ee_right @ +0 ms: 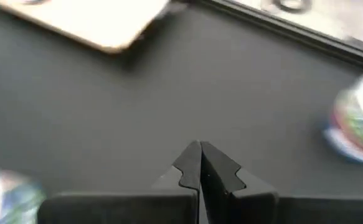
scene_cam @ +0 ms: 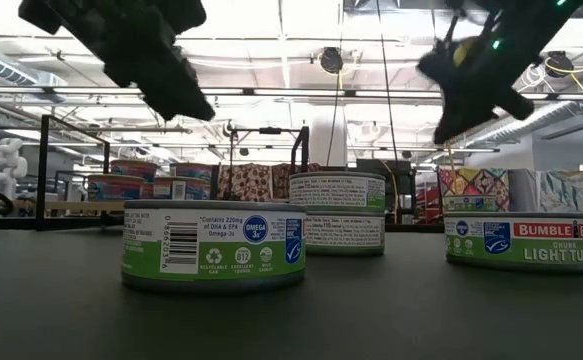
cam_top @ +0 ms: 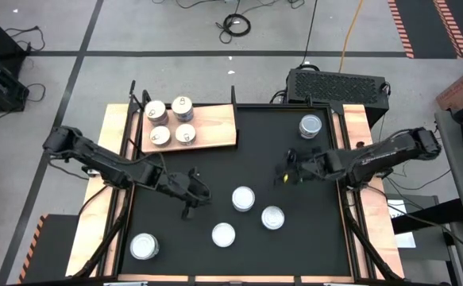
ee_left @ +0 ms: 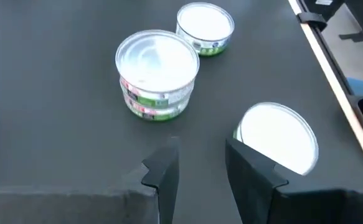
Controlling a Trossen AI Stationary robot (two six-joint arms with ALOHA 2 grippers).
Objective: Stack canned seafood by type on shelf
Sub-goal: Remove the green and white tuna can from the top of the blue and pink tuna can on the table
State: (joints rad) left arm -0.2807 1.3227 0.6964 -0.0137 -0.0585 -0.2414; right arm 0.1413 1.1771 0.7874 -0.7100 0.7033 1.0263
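Note:
The shelf, a light wooden board at the far left of the black mat, carries several silvery-gold-topped tins. On the mat stand pale-topped tins: a stack of two in the middle, one to its near right, one nearer the front, one at the near left and one at the far right. My left gripper hangs open above the mat, left of the stack, with nothing between its fingers. My right gripper is shut and empty, raised over the mat's right half.
A black vented box sits beyond the table's far right edge. Wooden side rails border the mat on left and right. Bare mat lies between the shelf and the middle tins.

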